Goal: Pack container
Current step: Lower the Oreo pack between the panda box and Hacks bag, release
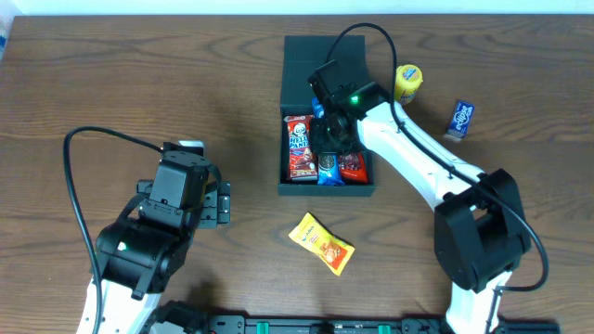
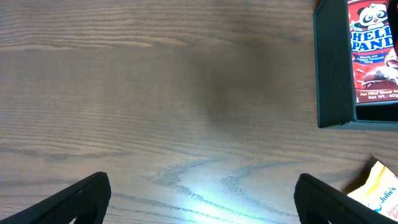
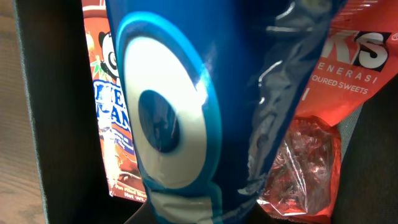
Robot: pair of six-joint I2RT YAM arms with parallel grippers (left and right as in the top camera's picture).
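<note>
The dark teal container [image 1: 327, 190] stands open at the table's middle back, lid flap lying behind it. Inside are a red Hello Panda box [image 1: 299, 147], a blue packet [image 1: 329, 169] and a red packet [image 1: 353, 165]. My right gripper [image 1: 331, 139] reaches down into the container, shut on the blue packet [image 3: 205, 93], which fills the right wrist view between the panda box [image 3: 109, 124] and the red packet [image 3: 317, 124]. My left gripper [image 1: 219, 204] is open and empty over bare table [image 2: 202, 205], left of the container [image 2: 333, 93].
A yellow snack packet [image 1: 321, 243] lies on the table in front of the container and shows in the left wrist view [image 2: 379, 193]. A yellow tub [image 1: 407, 82] and a small blue packet [image 1: 461, 118] lie to the container's right.
</note>
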